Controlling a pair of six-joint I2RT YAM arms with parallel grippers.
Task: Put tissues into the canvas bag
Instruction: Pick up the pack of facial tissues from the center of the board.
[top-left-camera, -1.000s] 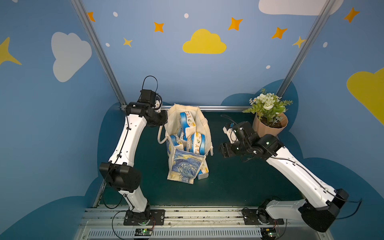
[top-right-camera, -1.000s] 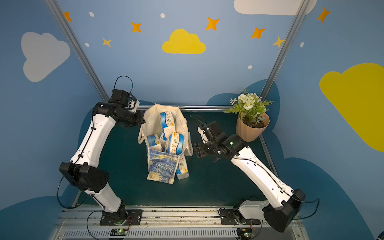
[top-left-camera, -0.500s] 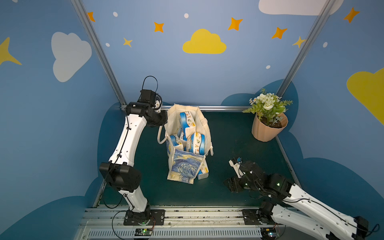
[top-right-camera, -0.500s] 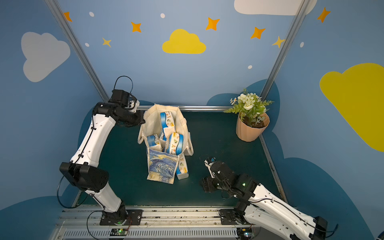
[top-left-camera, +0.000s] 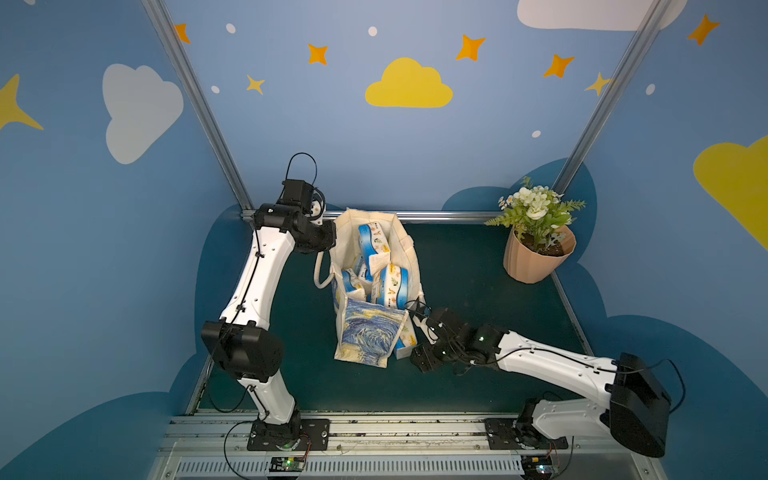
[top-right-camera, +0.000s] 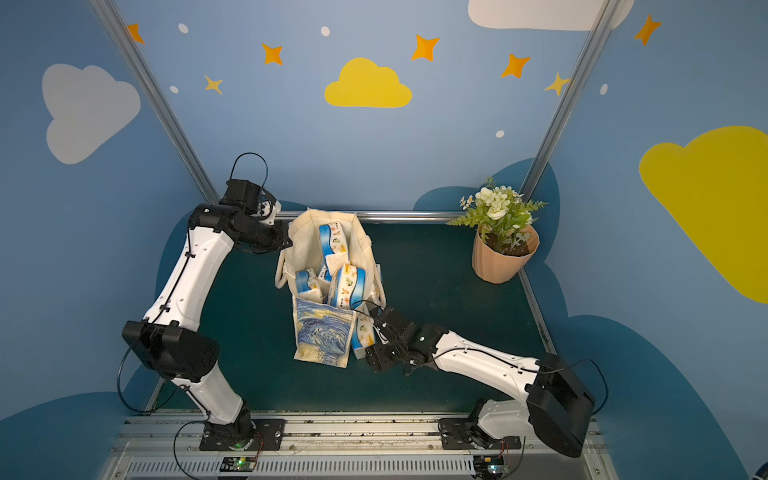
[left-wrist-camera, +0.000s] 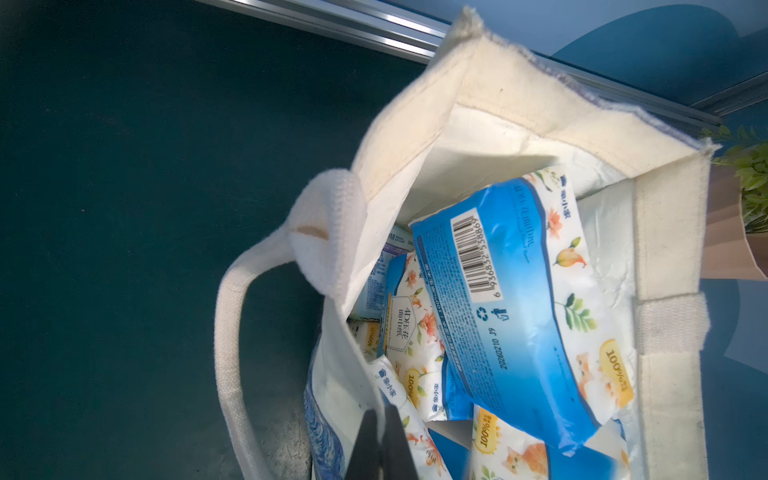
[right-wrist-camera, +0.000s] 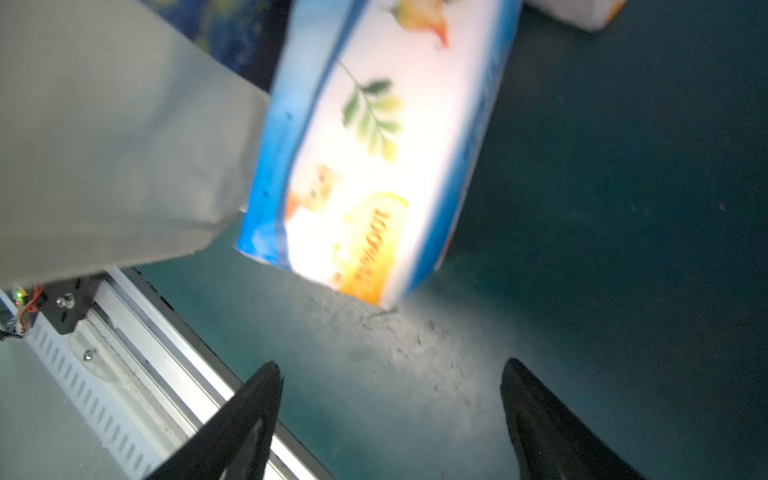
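Note:
The cream canvas bag (top-left-camera: 368, 338) stands mid-table with its blue-yellow print facing the front, and several white-and-blue tissues (top-left-camera: 388, 286) fill it. My left gripper (left-wrist-camera: 380, 419) is shut on the bag's rim (left-wrist-camera: 332, 374) at its left side, holding the mouth wide. One tissue pack (right-wrist-camera: 365, 166) lies on the mat against the bag's right side, also in both top views (top-left-camera: 405, 345) (top-right-camera: 360, 337). My right gripper (right-wrist-camera: 390, 374) hovers low just short of that pack, open, with only bare mat between its fingers (right-wrist-camera: 266, 386).
A peach ribbed flowerpot (top-left-camera: 538, 262) with white flowers stands at the back right. A metal rail (top-left-camera: 374, 432) runs along the table's front edge, close behind my right gripper. A corner of another white pack (right-wrist-camera: 582, 12) lies beyond the first one.
My right arm has swung from the middle right down to the front, then in beside the bag, and its jaws have widened. The left arm and the bag have stayed still.

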